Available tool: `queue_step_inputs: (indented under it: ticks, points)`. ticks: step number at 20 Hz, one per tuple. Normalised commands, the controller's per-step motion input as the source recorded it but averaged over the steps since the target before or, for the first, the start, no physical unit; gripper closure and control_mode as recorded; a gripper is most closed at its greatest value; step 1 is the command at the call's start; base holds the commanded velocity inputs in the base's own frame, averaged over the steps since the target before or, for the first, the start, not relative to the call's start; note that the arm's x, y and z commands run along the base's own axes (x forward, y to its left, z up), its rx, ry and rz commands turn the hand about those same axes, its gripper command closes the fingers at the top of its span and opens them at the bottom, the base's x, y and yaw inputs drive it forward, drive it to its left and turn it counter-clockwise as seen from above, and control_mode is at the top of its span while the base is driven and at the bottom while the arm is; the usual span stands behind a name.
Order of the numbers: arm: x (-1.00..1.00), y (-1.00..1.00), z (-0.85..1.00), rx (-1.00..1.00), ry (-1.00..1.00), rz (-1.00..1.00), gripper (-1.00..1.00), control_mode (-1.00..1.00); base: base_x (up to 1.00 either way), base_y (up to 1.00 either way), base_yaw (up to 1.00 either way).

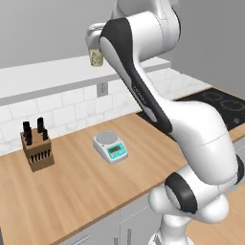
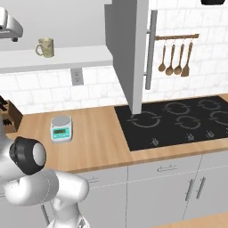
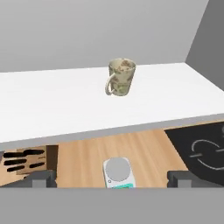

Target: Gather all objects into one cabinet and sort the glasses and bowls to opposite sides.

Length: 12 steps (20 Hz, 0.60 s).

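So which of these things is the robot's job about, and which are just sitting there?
For the job:
- cabinet door with the long handle
- gripper, open and holding nothing
- mug on the shelf

Just lying about:
- scale
- knife block
- stove
- hanging spoons

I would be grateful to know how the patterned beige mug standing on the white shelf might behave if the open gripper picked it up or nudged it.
The patterned beige mug looks rigid, so it probably will not deform between the fingers. It stands upright on the white shelf, taller than wide, so a high nudge might tip it. Its side handle may make it swing round when pushed.
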Motion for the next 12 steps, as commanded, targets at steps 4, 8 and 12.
queue_step_inputs:
  ticks: [4,8,12]
  points:
    - [0.19,0.01,-0.05,0.0,-0.01,-0.05,-1.0,-1.0,0.0,0.0,0.0]
    - [0.23,0.02,-0.17,0.0,0.01,-0.01,-1.0,-1.0,0.0,0.0,0.0]
    - [0.92,0.0,-0.34,0.0,0.01,-0.12,-1.0,-1.0,0.0,0.0,0.0]
